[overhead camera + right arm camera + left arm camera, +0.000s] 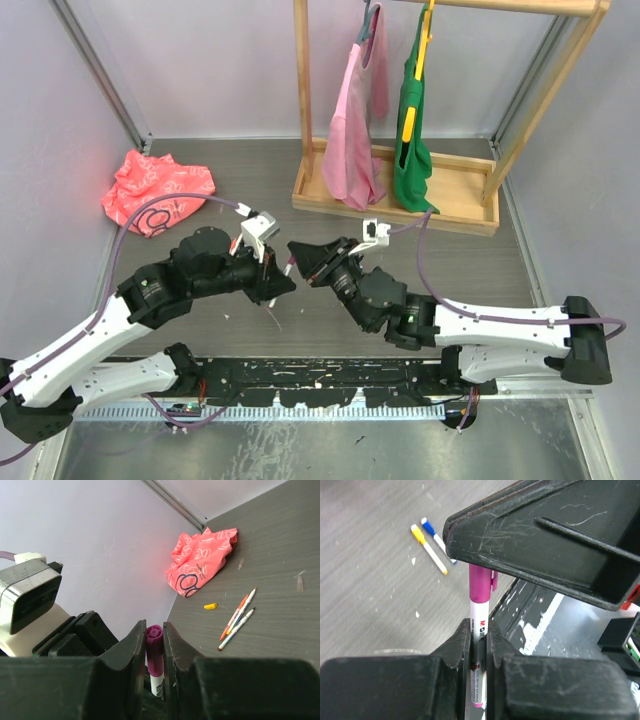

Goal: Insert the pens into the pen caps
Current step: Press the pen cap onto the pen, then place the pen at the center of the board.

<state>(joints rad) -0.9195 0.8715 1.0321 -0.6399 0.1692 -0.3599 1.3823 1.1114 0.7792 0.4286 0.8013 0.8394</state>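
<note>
Two grippers meet tip to tip over the middle of the table (530,265), and we count one pen held between them. The left gripper (480,642) is clamped narrow on the white barrel of the pink pen (479,615), which stands up out of its fingers. The right gripper (155,637) pinches the pink cap (154,647) from the opposite side. In the left wrist view that cap sits over the pen's upper end, with the barrel showing just below it; how far it is pushed on we cannot tell. Out on the table, the left wrist view shows two pens side by side, the yellow-ended pen (429,550) and the blue-ended pen (434,534), the latter partly hidden behind the right gripper's body. The right wrist view shows three loose pens (239,617) bunched together and one yellow cap (210,606) near them; whether these counts overlap we cannot tell. Farther off lie one crumpled pink bag (200,562) by the wall and one wooden rack (303,90) with one pink garment (352,140) and one green garment (412,150).
</note>
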